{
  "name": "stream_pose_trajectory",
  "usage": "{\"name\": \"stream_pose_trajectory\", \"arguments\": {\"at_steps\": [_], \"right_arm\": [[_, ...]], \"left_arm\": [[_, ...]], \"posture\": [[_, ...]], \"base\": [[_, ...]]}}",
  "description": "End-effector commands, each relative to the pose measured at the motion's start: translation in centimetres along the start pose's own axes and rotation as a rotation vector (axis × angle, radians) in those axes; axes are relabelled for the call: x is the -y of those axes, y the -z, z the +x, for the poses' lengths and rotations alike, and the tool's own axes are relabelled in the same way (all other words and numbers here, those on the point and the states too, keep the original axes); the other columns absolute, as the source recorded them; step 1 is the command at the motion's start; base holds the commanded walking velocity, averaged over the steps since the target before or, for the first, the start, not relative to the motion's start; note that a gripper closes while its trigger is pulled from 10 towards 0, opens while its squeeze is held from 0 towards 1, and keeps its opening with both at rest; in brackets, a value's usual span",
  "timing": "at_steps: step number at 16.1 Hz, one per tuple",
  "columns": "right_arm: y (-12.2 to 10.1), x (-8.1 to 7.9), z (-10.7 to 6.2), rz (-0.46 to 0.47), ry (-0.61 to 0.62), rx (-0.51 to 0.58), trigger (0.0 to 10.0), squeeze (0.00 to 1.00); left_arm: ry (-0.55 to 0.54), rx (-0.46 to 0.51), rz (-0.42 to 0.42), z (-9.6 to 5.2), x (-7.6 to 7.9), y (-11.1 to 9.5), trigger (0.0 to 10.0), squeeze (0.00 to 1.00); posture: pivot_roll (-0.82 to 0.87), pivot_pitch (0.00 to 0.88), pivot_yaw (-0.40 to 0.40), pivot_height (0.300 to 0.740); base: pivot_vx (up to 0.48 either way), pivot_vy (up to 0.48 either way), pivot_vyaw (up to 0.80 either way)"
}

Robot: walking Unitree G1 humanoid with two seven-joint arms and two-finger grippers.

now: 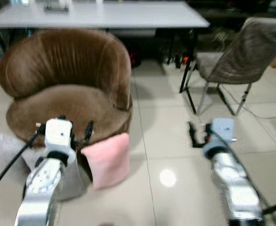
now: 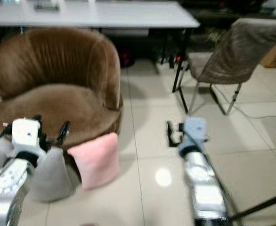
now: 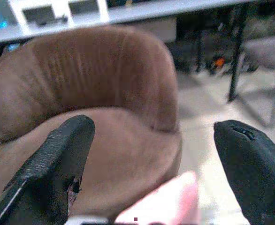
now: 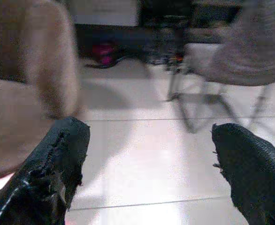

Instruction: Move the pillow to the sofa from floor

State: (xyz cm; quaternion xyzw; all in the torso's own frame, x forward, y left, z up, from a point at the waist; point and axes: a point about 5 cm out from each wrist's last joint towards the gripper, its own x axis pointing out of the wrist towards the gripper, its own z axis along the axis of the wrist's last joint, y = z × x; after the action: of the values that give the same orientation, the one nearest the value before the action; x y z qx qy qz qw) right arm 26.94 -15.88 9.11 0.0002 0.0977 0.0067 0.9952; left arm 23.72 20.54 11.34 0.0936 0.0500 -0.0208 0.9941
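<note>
A pink pillow [image 1: 108,160] stands on the tiled floor, leaning against the front of the brown round sofa chair [image 1: 67,101]. My left gripper [image 1: 77,124] hovers open just above and left of the pillow, in front of the seat edge. In the left wrist view its fingers [image 3: 57,159] are spread wide, with the pillow's top [image 3: 168,206] low between them and the sofa behind. My right gripper [image 1: 198,134] is open over bare floor to the right of the sofa, well apart from the pillow, its fingers [image 4: 53,159] wide.
A grey pillow [image 2: 48,178] lies on the floor under my left arm, beside the pink one. A white table [image 1: 105,15] stands behind the sofa. A grey chair [image 1: 244,54] on metal legs is at the right, with a cable on the floor near it.
</note>
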Motion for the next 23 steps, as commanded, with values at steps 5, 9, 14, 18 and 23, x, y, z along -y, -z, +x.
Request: {"name": "stream_pose_trajectory", "arguments": {"at_steps": [5, 9, 14, 18, 23], "right_arm": [[-0.9, -0.2, 0.1, 0.001, -0.062, 0.043, 10.0, 0.0], [-0.8, 0.4, 0.9, 0.037, 0.0, 0.024, 10.0, 0.0], [-0.6, 0.3, 1.0, 0.084, 0.004, 0.003, 10.0, 0.0], [-0.6, 0.7, 1.1, 0.075, 0.033, 0.014, 10.0, 0.0], [-0.6, 0.5, 1.2, 0.025, 0.021, 0.006, 10.0, 0.0]], "left_arm": [[-0.003, 0.019, -0.015, 0.5, 0.5, -0.4, 10.0, 0.0], [0.003, 0.002, -0.013, 1.1, 0.5, 0.0, 10.0, 0.0], [0.008, -0.002, -0.015, 1.3, 0.7, 0.3, 10.0, 0.0], [0.031, 0.002, -0.005, 1.4, 1.1, 0.1, 10.0, 0.0], [0.048, 0.015, -0.012, 1.4, 1.3, -0.5, 10.0, 0.0]], "posture": [[0.07, 0.0, -0.019, 0.74], [0.08, 0.0, -0.028, 0.74], [0.08, 0.0, -0.03, 0.74], [0.07, 0.0, -0.022, 0.74], [0.07, 0.0, -0.014, 0.74]], "base": [[0.0, 0.0, 0.35], [0.066, 0.0, 0.2], [0.283, 0.0, 0.0], [0.294, 0.0, 0.0], [0.296, 0.0, 0.32]]}}
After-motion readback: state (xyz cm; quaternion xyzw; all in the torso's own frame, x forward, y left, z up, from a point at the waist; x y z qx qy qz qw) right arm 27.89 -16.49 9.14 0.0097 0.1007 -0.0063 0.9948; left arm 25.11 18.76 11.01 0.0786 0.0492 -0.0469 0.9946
